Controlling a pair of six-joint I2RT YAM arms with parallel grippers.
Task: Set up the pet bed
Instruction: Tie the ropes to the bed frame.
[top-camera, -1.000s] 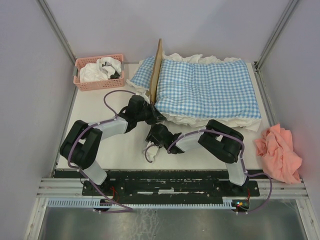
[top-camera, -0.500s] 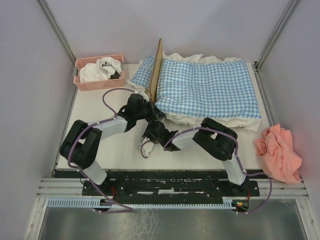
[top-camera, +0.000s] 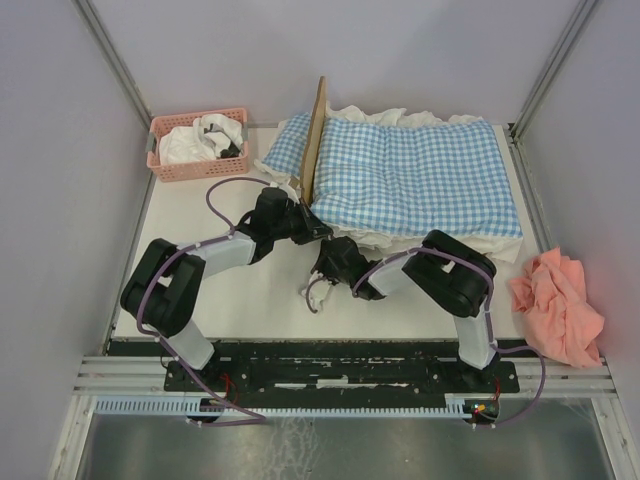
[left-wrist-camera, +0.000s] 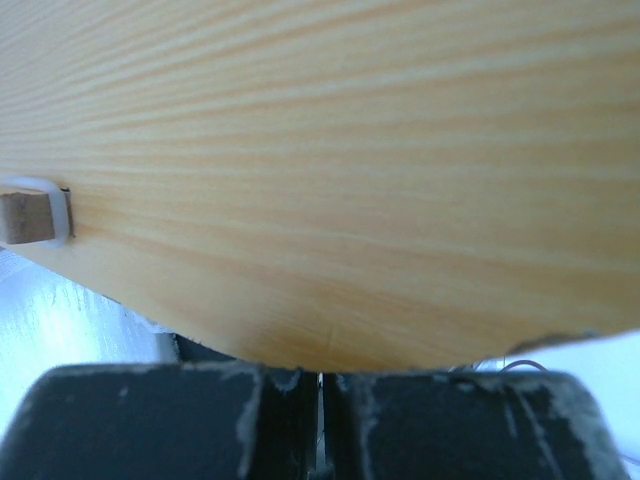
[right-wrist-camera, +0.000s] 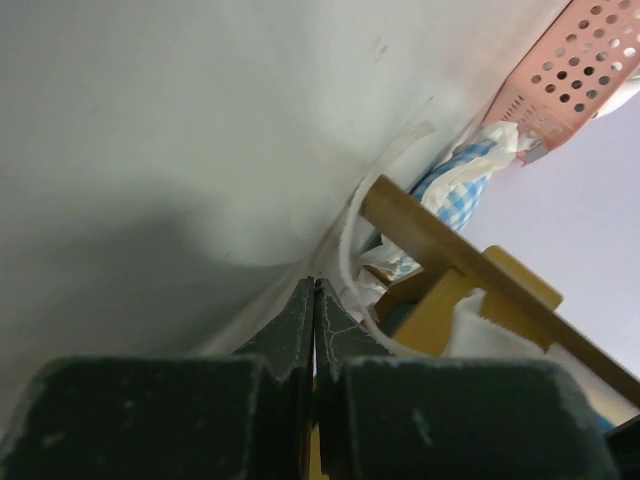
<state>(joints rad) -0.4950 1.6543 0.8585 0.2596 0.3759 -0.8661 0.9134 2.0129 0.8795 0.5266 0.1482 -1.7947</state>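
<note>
Currently, in the top view, the pet bed (top-camera: 316, 140) sits in the upper middle of the frame, toward the far side of the table (top-camera: 230, 290). Its light-wood headboard stands on edge, and the blue-and-white gingham bedding (top-camera: 420, 170) is spread to the right of it, white ruffles spilling out along the lower edge. A pink basket (top-camera: 197, 145) with white cloths in it stands in the upper left, apart from the bed. A peach cloth (top-camera: 555, 300) lies crumpled at the right edge.

The left gripper (top-camera: 308, 226) is at the lower end of the headboard. In its wrist view the wood grain of the bed (left-wrist-camera: 350, 200) fills nearly the whole frame, and its rounded lower edge comes right down to the left gripper (left-wrist-camera: 320, 378). The fingers are pressed together with only a hairline slit between them and nothing visible in it.

The right gripper (top-camera: 332, 252) is just below and right of the left one, near the ruffles. In its wrist view the right gripper (right-wrist-camera: 315, 284) has its fingers closed tight, the tips against a white hem. Whether any cloth is pinched cannot be told. Beyond the tips, in the centre right of that frame, are the bed's wooden rails (right-wrist-camera: 450, 260), and the basket (right-wrist-camera: 590, 60) is in the upper right corner.
</note>
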